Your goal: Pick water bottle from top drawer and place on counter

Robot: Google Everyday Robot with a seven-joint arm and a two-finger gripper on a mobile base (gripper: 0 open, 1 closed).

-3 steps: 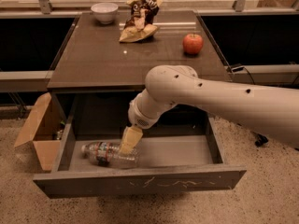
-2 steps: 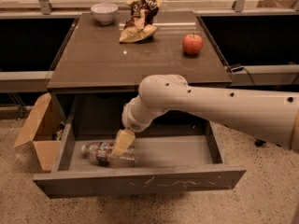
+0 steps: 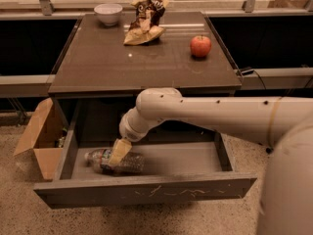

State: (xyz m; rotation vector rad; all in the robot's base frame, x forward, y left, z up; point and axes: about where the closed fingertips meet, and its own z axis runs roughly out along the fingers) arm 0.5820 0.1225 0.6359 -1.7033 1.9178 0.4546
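Gripper [image 3: 119,153]: one, tan, pointing down into the open drawer at its left half. It sits directly over the middle of the water bottle [image 3: 133,163] and overlaps it from the camera's side. It looks to be in contact with the bottle. Whether it has closed on the bottle: cannot tell from this angle.

Water bottle: one. Small, clear, ribbed plastic, lying on its side on the drawer floor. White cap end points left, toward the drawer's left wall; a darker label band shows just right of the cap, partly covered by the gripper. Clear body extends to the right of the gripper.

Top drawer [image 3: 146,191]: one, pulled fully out, wide and shallow, grey-brown, with pale scratches across the front panel. The bottle is the only item seen in it.

Arm [image 3: 210,115]: one, white, coming in from the right edge and bending down at a rounded joint just below the tabletop's front edge.

Counter [image 3: 146,65]: one dark glossy tabletop above the drawer. On it:
- one red apple [image 3: 200,46], right side
- one white bowl [image 3: 108,13], back left corner
- one crumpled snack bag [image 3: 144,26], back centre

Floor, left of the drawer: one open tan cardboard box [image 3: 39,137], just beside the drawer's left wall.
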